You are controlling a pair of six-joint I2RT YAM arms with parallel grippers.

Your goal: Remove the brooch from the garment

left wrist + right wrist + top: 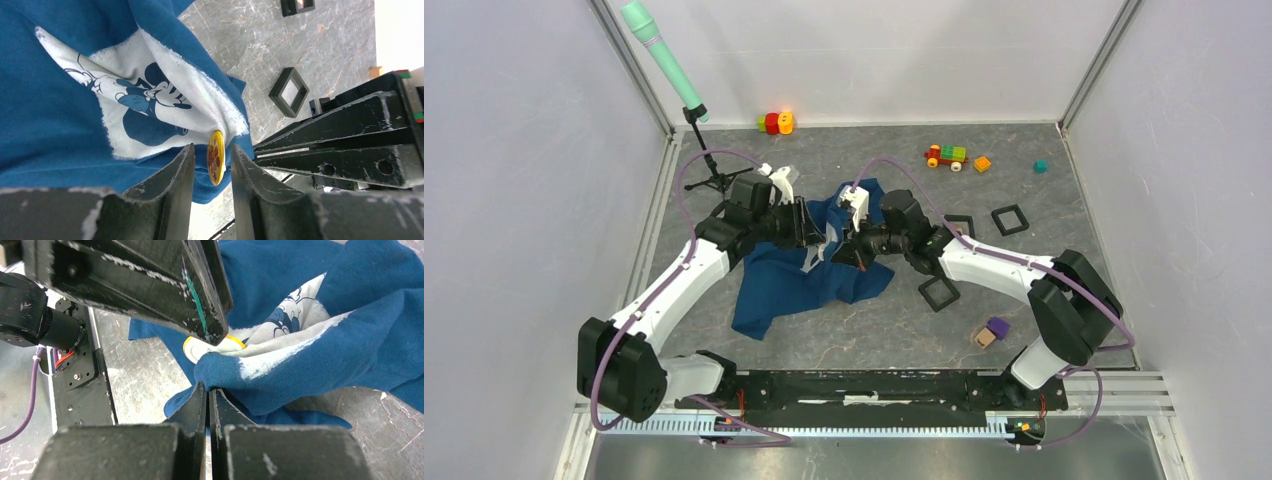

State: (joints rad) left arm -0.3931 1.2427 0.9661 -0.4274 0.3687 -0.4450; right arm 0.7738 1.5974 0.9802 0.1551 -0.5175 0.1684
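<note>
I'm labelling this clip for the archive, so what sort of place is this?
Probably a robotics lab test cell: plain pale walls box in a grey marbled table, with toy blocks lying near a blue T-shirt.

Garment (809, 275) lies at the middle of the table (894, 335), between the arms. Brooch (216, 157) sits on a raised fold of it, between the left gripper's (212, 150) fingers. Right gripper (207, 387) meets the same fold from the right, just under the brooch. Frames (939, 292) lie right of the garment, with two blocks (990, 332) nearer the arm bases. Toy train (946, 155) is behind and stand (709, 165) behind left.
</note>
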